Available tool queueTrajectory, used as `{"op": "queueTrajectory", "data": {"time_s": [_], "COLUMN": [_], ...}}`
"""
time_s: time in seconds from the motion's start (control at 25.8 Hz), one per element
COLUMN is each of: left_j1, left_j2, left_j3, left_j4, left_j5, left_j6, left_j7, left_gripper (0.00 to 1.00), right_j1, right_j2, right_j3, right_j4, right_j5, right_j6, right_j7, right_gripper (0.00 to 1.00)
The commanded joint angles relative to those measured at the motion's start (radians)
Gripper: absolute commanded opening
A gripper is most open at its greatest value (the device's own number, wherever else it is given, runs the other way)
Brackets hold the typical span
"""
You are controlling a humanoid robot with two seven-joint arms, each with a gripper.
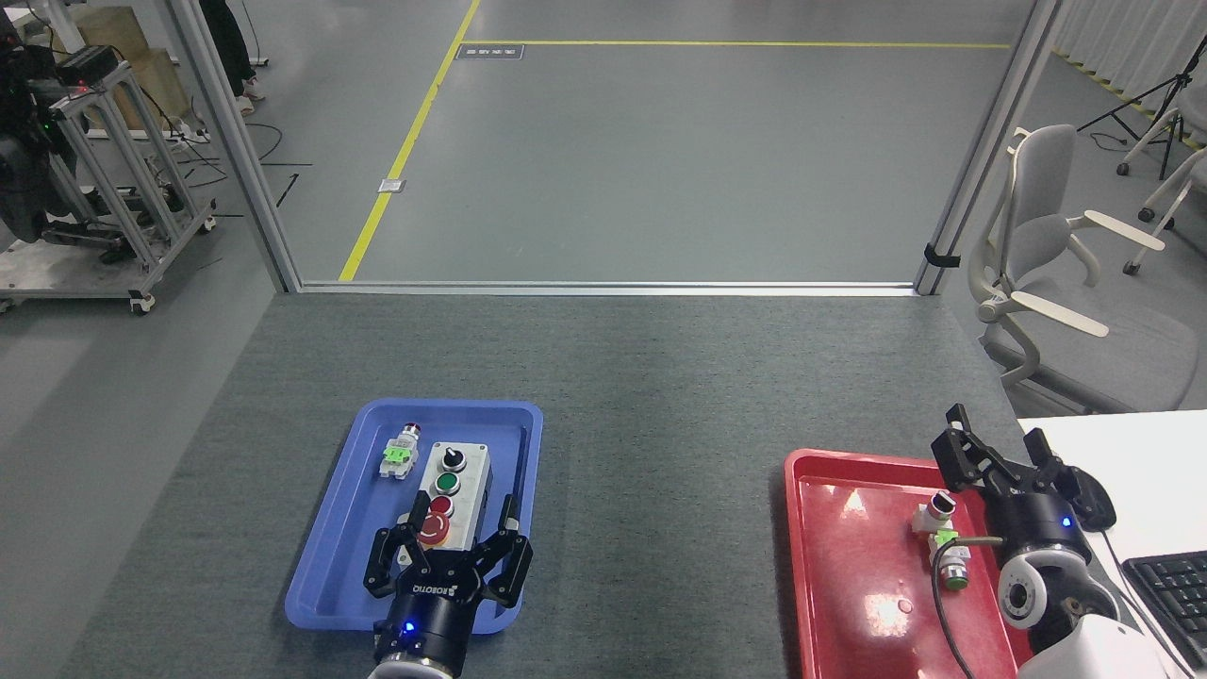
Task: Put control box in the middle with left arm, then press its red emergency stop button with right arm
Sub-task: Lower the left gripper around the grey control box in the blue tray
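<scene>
Right now left claw [451,552] sits low over the near end of the control box [453,495], fingers spread wide, one on each side of the box's near end. Nothing gripped yet; whether the tips touch the box sides, can't tell. Spread looks set to straddle the box across its narrow width, which makes sense for a lift out toward the middle.

Control box lies flat in the blue tray [325,575], long axis running away from the robot, black knob far, green button next, then the small red one, with the red emergency stop button [435,531] nearest and partly hidden behind the claw. So the box is off to the left, not in the middle; step one is not done.

A loose button part with green clip [400,455] lies beside the box in the same tray, apart from it, clear of the fingers.

Right claw [1001,464] hangs open and empty over the far right edge of the red tray [830,566], well apart from the box, probably parked until pressing time. Two more loose button parts [943,538] lie in that tray. Middle of the grey counter [660,396] between trays is the likely drop spot.
</scene>
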Motion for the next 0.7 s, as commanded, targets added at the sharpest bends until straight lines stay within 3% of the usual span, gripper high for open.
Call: {"op": "queueTrajectory", "data": {"time_s": [0.0, 0.66], "left_j1": [-0.002, -0.025], "left_j2": [-0.001, 0.002], "left_j3": [0.000, 0.002], "left_j4": [-0.001, -0.005], "left_j5": [0.000, -0.003], "left_j6": [0.001, 0.010], "left_j7": [-0.002, -0.003], "left_gripper": [0.99, 0.99], "right_j1": [0.000, 0.002], "right_j2": [-0.001, 0.001], "right_j3": [0.000, 0.000], "right_j4": [0.000, 0.000], "right_j5": [0.000, -0.002], "right_j6": [0.001, 0.001], "right_j7": [-0.004, -0.004], "right_gripper": [1.00, 1.00]}}
